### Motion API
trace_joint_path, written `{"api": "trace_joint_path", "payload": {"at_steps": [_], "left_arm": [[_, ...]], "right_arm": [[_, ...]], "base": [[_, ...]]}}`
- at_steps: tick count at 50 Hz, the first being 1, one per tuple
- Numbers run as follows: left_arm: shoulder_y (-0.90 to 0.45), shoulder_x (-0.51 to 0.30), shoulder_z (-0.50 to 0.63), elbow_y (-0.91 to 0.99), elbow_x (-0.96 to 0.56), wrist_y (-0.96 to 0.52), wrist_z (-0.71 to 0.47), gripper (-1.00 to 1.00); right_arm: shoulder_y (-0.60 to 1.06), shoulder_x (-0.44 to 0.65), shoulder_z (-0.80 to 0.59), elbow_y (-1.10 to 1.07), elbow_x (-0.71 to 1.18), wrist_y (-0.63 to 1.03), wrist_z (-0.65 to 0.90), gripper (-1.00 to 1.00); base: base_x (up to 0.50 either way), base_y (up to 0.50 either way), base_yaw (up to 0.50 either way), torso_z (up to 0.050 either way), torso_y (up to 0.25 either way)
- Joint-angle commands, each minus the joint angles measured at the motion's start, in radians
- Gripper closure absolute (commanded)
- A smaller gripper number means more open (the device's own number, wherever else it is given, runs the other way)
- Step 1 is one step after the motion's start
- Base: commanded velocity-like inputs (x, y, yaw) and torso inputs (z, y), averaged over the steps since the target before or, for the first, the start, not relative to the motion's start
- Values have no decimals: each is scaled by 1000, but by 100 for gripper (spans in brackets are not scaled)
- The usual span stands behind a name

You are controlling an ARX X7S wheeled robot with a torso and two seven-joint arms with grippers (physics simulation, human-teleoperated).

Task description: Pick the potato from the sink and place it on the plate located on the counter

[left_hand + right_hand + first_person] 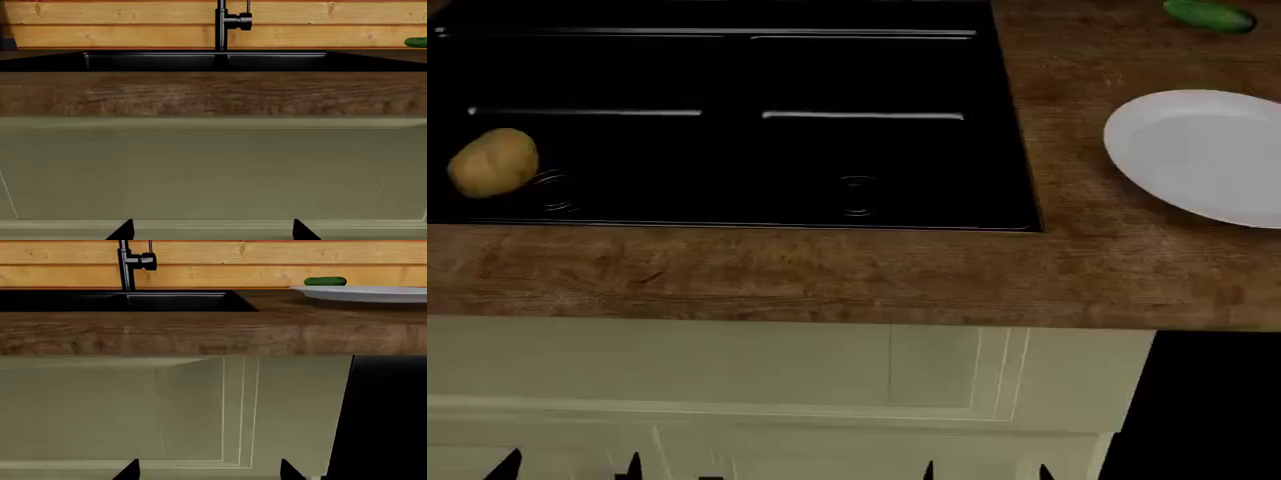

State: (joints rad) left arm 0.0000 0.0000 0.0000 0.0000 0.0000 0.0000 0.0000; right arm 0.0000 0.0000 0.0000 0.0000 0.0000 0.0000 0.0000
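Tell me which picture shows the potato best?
The head view: the potato lies in full sight in the sink's left basin. Both wrist views look from low at the counter's edge, so neither shows it.

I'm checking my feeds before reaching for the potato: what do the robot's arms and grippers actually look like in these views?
Very little shows. Each gripper appears only as a pair of black, pointed tips at the picture's lower edge: the left gripper, the right gripper. The jaws look plain matte black, without markings. No cables, arm links or wrist housings are visible in any view.
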Motion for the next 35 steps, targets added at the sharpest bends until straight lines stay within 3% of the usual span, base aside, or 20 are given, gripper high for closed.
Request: {"api": "trace_joint_path", "payload": {"at_steps": [1, 2, 10, 18, 35], "left_arm": [[3, -9, 11, 10, 0, -7, -11, -100], [5, -15, 14, 17, -29, -16, -12, -100], [-22, -47, 36, 102, -89, -188, -27, -100], [-47, -95, 47, 399, -86, -437, -67, -100], [-215, -154, 92, 671, -67, -733, -77, -100]], "right_arm": [[-4, 21, -26, -13, 20, 8, 26, -100], [21, 21, -28, 24, -40, 4, 95, -100], [93, 75, -52, -3, -24, 122, 68, -100], [130, 101, -91, -277, -81, 359, 74, -100], [324, 123, -115, -534, -90, 695, 40, -100]], "base": [[0, 0, 0, 0, 0], [0, 0, 0, 0, 0], [0, 0, 0, 0, 0], [0, 0, 0, 0, 0], [0, 0, 0, 0, 0]]}}
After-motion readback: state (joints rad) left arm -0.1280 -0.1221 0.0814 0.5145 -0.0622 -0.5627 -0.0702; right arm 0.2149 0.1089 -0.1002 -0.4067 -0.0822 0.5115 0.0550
